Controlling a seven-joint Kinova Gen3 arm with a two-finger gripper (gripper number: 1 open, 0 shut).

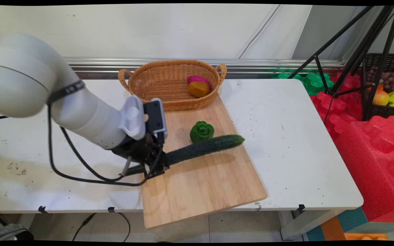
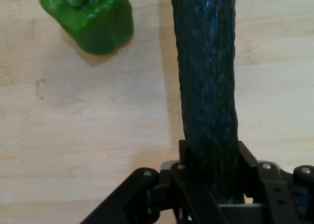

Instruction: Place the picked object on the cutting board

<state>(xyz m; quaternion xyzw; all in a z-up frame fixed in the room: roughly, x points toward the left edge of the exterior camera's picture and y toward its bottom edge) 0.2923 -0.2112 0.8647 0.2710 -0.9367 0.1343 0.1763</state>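
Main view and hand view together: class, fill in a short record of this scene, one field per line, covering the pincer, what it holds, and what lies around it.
pincer: black two-finger pincer, shut on the long dark green cucumber about a third of the way along
cucumber: held roughly level above the pale wooden cutting board, casting a shadow on it
nearby: shiny green bell pepper on the board, beside the cucumber
behind: oval woven wicker basket holding an orange-brown round item
support: white table

The arm (image 1: 80,112) was white with thick rounded links and a ribbed white wrist part. A black band and black cables (image 1: 80,164) hung on it. The gripper (image 1: 156,160) was black.
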